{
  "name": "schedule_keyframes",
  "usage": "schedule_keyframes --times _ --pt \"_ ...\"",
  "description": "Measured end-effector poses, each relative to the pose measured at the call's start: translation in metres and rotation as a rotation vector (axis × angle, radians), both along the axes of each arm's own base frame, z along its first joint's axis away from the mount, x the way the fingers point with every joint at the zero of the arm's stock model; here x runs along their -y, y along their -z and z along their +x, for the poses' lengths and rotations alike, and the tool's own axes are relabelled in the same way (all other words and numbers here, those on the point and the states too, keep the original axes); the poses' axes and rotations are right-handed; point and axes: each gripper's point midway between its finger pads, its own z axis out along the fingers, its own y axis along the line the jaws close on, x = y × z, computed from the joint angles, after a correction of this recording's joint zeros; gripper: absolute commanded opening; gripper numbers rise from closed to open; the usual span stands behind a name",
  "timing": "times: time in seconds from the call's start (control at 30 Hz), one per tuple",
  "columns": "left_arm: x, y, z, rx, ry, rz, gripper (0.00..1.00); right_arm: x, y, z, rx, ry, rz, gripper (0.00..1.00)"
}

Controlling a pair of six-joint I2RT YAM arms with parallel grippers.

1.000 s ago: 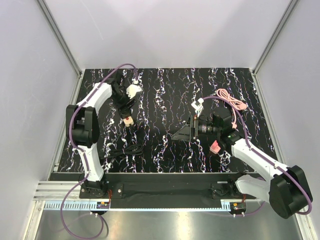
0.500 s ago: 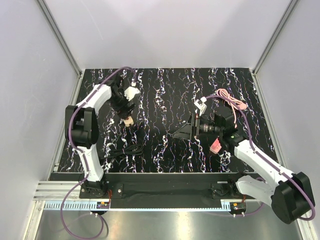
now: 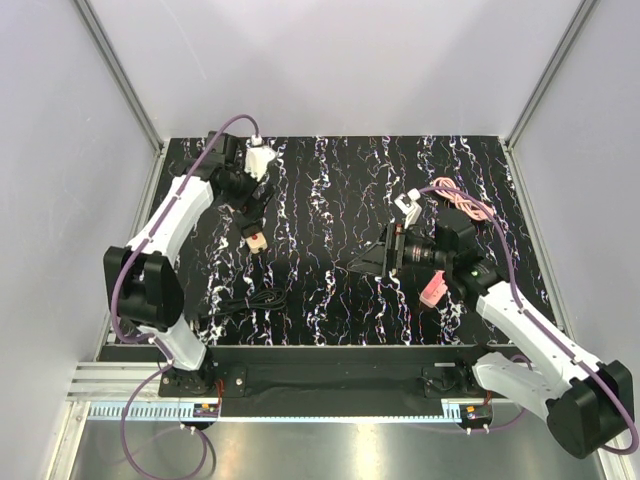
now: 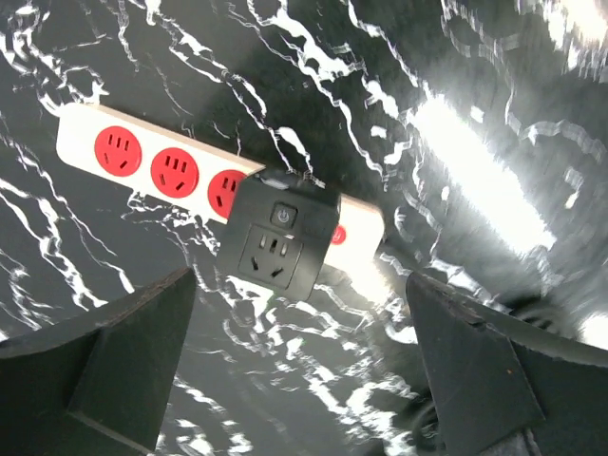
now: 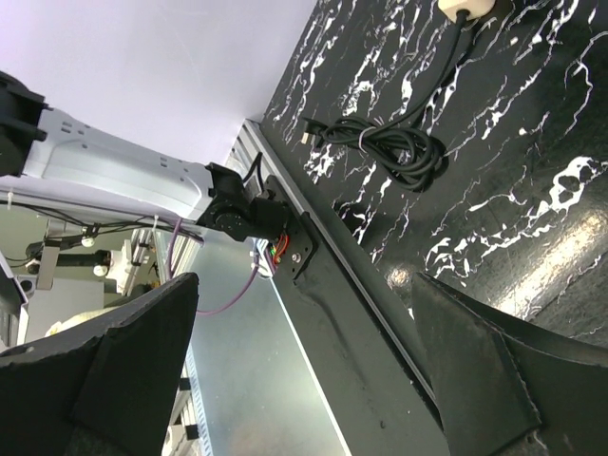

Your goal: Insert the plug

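A white power strip (image 4: 152,157) with red sockets lies on the black marbled table. A black plug adapter (image 4: 280,237) sits in it near its switch end. My left gripper (image 4: 304,380) is open and empty, hovering above and just off the adapter. In the top view the left gripper (image 3: 252,212) covers most of the strip (image 3: 257,240). My right gripper (image 3: 372,262) is open and empty at mid-table, pointing left. In the right wrist view it (image 5: 304,380) faces the table's near edge.
A coiled black cable (image 3: 250,300) lies left of centre near the front, and shows in the right wrist view (image 5: 380,142). A pink cable (image 3: 462,200) and a pink object (image 3: 432,292) lie by the right arm. The table's metal front rail (image 5: 313,247) is close.
My left wrist has drawn back toward the far edge and risen over the strip. My right arm has shifted slightly to the right. Both grippers stay open.
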Motion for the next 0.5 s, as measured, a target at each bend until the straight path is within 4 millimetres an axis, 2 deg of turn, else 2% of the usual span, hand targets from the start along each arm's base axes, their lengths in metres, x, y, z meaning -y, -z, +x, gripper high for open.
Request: schedule_keyframes --times 0.07,0.13,0.17,0.23,0.27,0.3,0.33,0.5 --pt "0.001 -0.005 0.003 -0.018 -0.084 -0.031 0.99 0.001 -0.005 -0.001 0.011 0.001 0.002 1.0" --pt "0.003 -0.011 0.015 -0.037 -0.167 -0.06 0.99 0.001 -0.009 -0.001 0.017 0.004 0.002 1.0" --pt "0.004 -0.014 0.023 -0.033 -0.195 -0.072 0.95 0.002 -0.01 -0.001 0.018 0.003 0.002 1.0" --pt "0.009 -0.014 0.035 -0.046 -0.25 -0.108 0.35 0.002 -0.01 -0.002 0.015 0.004 -0.001 1.0" --pt "0.01 -0.011 0.036 -0.061 -0.265 -0.121 0.14 0.002 -0.01 -0.002 0.012 0.004 -0.002 0.99" --pt "0.011 -0.006 0.035 -0.08 -0.265 -0.128 0.03 0.002 -0.01 -0.003 0.008 0.005 -0.004 1.0" --pt "0.013 0.0 0.032 -0.113 -0.273 -0.137 0.0 0.003 -0.009 -0.004 0.004 0.006 -0.007 1.0" --pt "0.016 0.027 0.021 -0.207 -0.293 -0.139 0.0 0.005 -0.013 -0.008 0.012 0.006 -0.003 1.0"
